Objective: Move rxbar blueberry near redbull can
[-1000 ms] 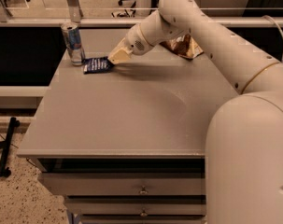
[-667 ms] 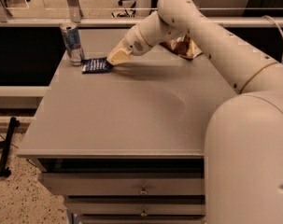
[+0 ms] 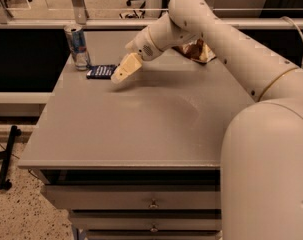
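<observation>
- The bar [image 3: 100, 72] lies flat on the table [image 3: 141, 129] at the far left corner. It sits just right of the can [image 3: 77, 45], near its base, and the two may be touching.
- The can stands upright close to the table's far left edge.
- The gripper [image 3: 119, 75] is low over the table at the bar's right end, angled down and to the left, with its tip at or against the wrapper.
- The gripper is open and has let go of the bar.
- The arm [image 3: 231, 49] reaches in from the right across the far half of the table. A chip bag [image 3: 197, 50] lies behind it at the far edge, well apart from the bar.
- Judged from the layout, the task is in its last step: the bar already lies next to the can, so the placing looks as good as done.
- The next move would probably be to lift up and back to the right.
- The risk is a leftward nudge, since pushing the bar further could knock over the slim can beside the edge.
</observation>
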You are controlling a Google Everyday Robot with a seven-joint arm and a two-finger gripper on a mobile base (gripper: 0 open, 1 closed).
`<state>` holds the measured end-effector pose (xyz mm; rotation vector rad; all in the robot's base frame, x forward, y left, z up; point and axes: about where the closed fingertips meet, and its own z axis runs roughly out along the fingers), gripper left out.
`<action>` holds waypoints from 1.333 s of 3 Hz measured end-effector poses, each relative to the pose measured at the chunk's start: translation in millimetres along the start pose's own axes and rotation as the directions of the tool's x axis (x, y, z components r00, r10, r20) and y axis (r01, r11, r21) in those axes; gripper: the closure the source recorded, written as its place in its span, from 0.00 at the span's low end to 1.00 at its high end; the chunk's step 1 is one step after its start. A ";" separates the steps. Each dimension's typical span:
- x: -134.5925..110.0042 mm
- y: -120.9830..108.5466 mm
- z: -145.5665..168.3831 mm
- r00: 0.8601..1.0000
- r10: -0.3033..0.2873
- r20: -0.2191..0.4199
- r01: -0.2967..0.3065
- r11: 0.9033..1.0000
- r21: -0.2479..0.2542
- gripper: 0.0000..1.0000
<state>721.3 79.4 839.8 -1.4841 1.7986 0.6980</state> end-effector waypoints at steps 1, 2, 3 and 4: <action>12.4 1.9 -30.2 1.000 0.009 0.012 -0.009 0.999 0.046 0.00; 30.9 7.4 -78.6 0.998 0.013 0.060 -0.020 0.994 0.111 0.00; 67.5 14.3 -153.9 0.995 0.018 0.102 -0.039 0.978 0.206 0.00; 107.5 30.8 -228.3 0.986 0.045 0.163 -0.092 0.953 0.290 0.00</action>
